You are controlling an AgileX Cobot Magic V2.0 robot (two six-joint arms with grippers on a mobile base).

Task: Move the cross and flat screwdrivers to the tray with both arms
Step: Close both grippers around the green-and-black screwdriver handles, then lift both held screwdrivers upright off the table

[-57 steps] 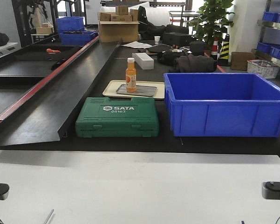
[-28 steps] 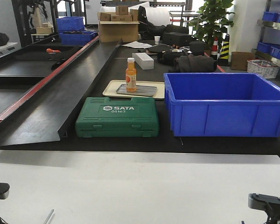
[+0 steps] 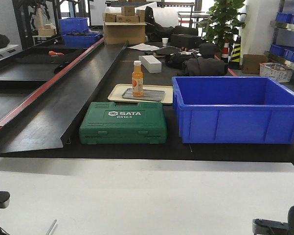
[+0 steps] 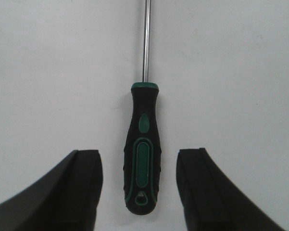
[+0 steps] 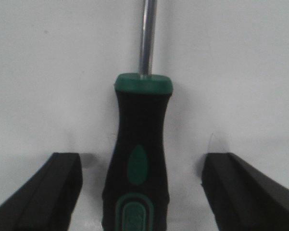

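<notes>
both grippers open over their screwdrivers, right arm lower

white table [image 3: 147, 196] fills both wrist views, plain and bare around the tools. the left gripper [image 4: 139, 161] is spread wide, and its fingers [image 4: 84, 192] stand on both sides of the left screwdriver [image 4: 142, 144] without touching the black and green handle. the right gripper [image 5: 140, 163] is also spread, with the handle of the right screwdriver [image 5: 140, 144] centred between its fingers [image 5: 53, 192] and looking closer to the camera. both steel shafts point away from the wrists. the tips are out of view, so i cannot tell which one is cross and which is flat.

the step in hand seems to be the grasp. to do it well, each gripper should come straight down, keep the handle in the middle, and close on the thick ribbed part, not on the thin shaft, so the tool does not roll or tilt.

a grey tray [image 3: 154, 95] lies far behind on a cream tray [image 3: 116, 90], beyond the green tool case [image 3: 123, 122] and beside the blue bin [image 3: 235, 110], with an orange bottle [image 3: 137, 78] standing on it. it is well apart from both grippers.

compared with one second ago, the black part of the right arm has sunk lower in the front view, while the left arm has not moved.
</notes>
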